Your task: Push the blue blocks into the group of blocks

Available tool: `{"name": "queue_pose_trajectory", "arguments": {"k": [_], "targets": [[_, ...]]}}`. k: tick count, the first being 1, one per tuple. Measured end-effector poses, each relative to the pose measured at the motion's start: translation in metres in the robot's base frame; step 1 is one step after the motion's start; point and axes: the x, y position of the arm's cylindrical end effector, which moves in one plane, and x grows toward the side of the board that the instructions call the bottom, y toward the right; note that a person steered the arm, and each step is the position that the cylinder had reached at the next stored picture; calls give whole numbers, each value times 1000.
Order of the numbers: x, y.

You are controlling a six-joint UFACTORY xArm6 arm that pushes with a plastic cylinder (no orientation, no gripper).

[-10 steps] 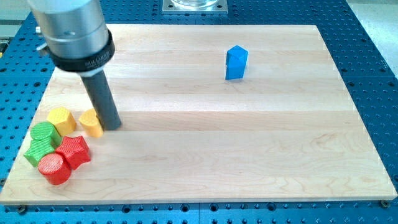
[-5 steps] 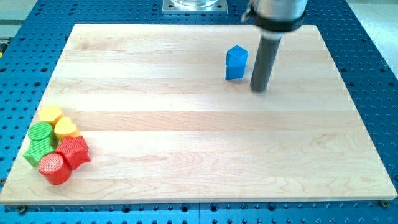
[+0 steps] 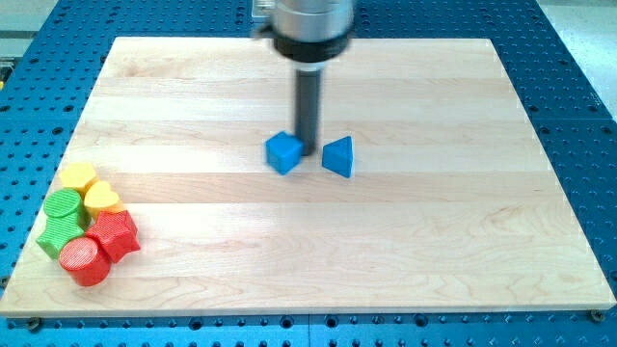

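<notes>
At the lower left of the frame, nearest the bottom edge, a red round block (image 3: 84, 260) lies on the desk (image 3: 405, 251), touching a red star-shaped block (image 3: 117, 234) just to its upper right. Beside them on the left are two green blocks, a lower one (image 3: 57, 235) and a rounder upper one (image 3: 65, 205), pressed together. Above the red star sits a yellow heart-shaped block (image 3: 101, 200), and just up and left of it a second yellow block (image 3: 78, 176), whose shape I cannot make out for certain. These six form one tight cluster near the desk's left edge.

Further up, near the middle of the desk and well apart from that cluster, are the two blue blocks. The blue cube (image 3: 284, 152) lies to the left; the blue triangular block (image 3: 338, 156) lies to the right, with a gap of bare wood between them.

There is no hand on this arm, so nothing is grasped: it ends in a dark rod hanging from a grey cylinder at the top centre of the frame. My tip (image 3: 308, 152) comes down between the two blue blocks, right against the cube's upper right side and apparently touching it, while the triangular block stands just beside, not touching.
</notes>
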Motion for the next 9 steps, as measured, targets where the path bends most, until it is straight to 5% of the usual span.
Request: {"name": "queue_pose_trajectory", "arguments": {"k": [1, 5, 7, 8, 9], "targets": [[6, 25], [49, -94], [72, 90], [33, 157], [25, 121]]}}
